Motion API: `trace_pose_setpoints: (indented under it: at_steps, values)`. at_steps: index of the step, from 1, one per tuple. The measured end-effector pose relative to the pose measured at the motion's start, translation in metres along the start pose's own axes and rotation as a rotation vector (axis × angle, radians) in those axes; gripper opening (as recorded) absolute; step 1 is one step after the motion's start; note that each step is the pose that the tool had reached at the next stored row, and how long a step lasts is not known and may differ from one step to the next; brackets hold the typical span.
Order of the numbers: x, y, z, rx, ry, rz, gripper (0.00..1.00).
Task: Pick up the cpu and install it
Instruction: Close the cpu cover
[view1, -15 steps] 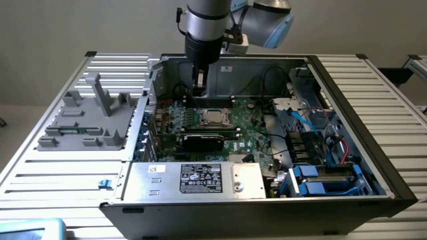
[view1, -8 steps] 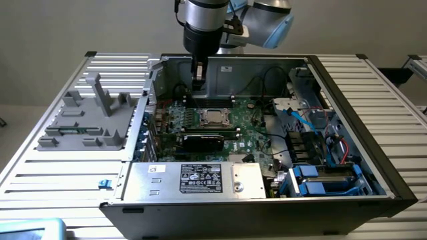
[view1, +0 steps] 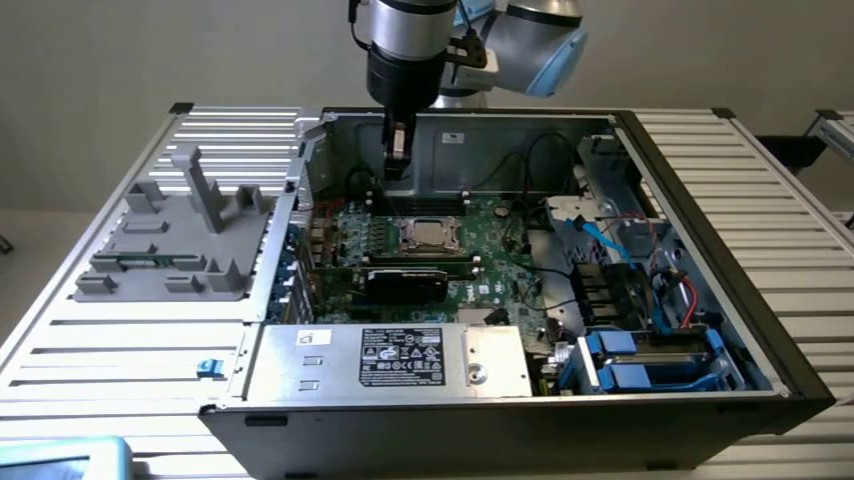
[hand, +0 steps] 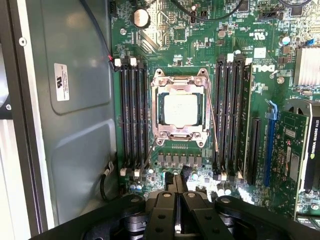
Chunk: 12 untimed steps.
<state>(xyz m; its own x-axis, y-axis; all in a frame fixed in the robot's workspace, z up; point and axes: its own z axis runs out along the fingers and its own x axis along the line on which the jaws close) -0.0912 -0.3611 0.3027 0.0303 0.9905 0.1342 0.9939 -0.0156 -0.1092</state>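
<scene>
The cpu (view1: 430, 234), a small silver square, lies flat inside the socket frame (view1: 430, 220) on the green motherboard in the open computer case. In the wrist view the cpu (hand: 180, 110) sits within the metal frame (hand: 180, 80), with memory slots on both sides. My gripper (view1: 396, 175) hangs above the board just left of the socket. Its black fingers (hand: 167, 210) are pressed together and hold nothing. The gripper (hand: 177, 182) is clear of the cpu and does not touch it.
A graphics card (view1: 407, 278) lies in front of the socket. The silver power supply (view1: 387, 360) with its white label fills the case's near side. Blue drive bays (view1: 641, 360) and cables crowd the exterior view's right. A grey fixture (view1: 174, 240) stands outside on the left.
</scene>
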Motion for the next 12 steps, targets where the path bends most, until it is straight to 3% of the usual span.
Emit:
trace_pose_setpoints:
  at_steps: [12]
  values:
    - [0.0005,-0.0007,-0.0036,-0.0002,-0.0001,0.0,0.11]
